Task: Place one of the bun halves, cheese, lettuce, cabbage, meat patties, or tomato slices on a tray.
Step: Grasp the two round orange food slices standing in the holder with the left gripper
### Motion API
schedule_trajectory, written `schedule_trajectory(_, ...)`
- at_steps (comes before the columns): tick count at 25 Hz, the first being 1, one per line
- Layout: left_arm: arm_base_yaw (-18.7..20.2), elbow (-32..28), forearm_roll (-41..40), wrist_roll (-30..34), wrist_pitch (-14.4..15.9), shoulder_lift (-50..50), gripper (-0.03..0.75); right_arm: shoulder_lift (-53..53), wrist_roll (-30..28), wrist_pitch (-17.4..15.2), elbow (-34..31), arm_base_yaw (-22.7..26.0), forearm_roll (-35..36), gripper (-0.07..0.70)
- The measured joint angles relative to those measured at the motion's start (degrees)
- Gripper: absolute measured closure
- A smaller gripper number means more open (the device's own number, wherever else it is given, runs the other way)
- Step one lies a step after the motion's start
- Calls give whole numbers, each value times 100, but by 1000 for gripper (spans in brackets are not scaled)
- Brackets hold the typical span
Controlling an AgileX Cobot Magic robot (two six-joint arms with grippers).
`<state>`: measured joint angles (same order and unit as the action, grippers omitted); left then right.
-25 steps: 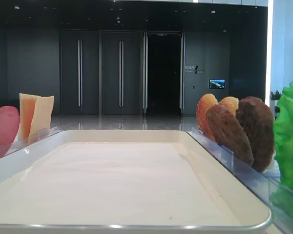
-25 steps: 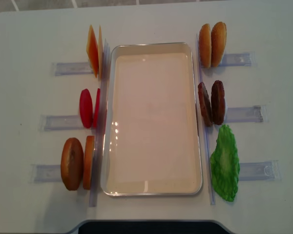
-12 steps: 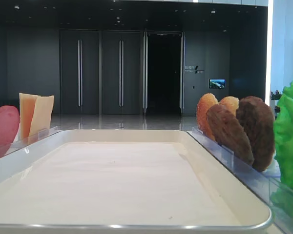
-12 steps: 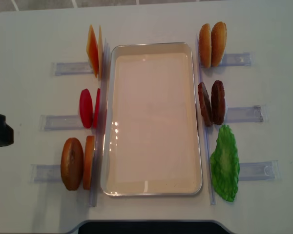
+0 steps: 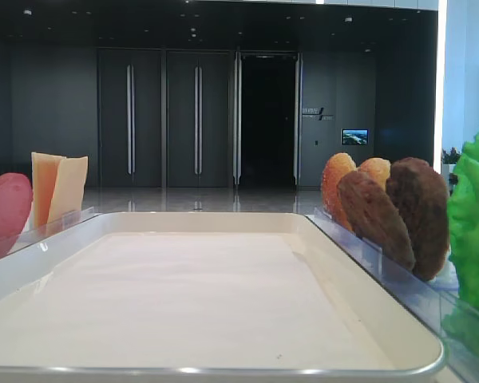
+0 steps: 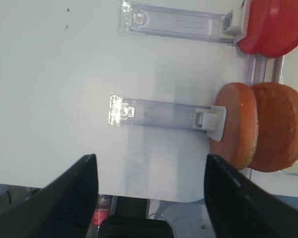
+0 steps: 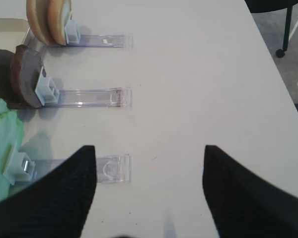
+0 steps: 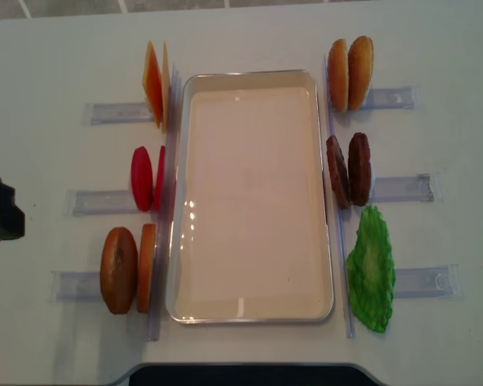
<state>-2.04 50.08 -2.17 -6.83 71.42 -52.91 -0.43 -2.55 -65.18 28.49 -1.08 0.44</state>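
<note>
White tray [image 8: 252, 310] lies lengthwise at the middle of the white table [image 8: 48, 48], its base bare. Bun halves [image 6: 258, 126] stand on edge as a pair in a clear plastic holder [image 6: 159, 113], just outside the tray's near left corner; in the left wrist view they sit ahead and to the right of the left gripper [image 6: 151, 186], well apart from its fingers [image 6: 64, 196], with nothing between the jaws but bare table, so the left gripper is spread and empty. Tomato slices [image 8: 146, 178] stand next along the tray's left side, farther out from that gripper, and the cheese [image 8: 155, 84], one orange slice and one pale yellow, stands at the far left corner. In the overhead view a dark part of the left arm [image 8: 0, 219] shows at the left edge, level with the tomato slices. On the tray's right side, meat patties [image 8: 348, 170] stand upright in the middle slot, the lettuce [image 8: 371, 269] near the front, and two orange-golden rounded pieces [image 8: 350, 74] at the back. The right gripper [image 7: 149, 191] hangs over bare table with its fingers [image 7: 59, 198] wide apart and holding nothing; the lettuce holder's end lies by its left finger, patties ahead-left.
</note>
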Motion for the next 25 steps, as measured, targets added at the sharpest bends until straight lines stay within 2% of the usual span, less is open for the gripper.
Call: schedule_trajectory(25, 0, 0, -41, -99, 0, 0, 209, 0, 13, 0, 0, 0, 0, 165)
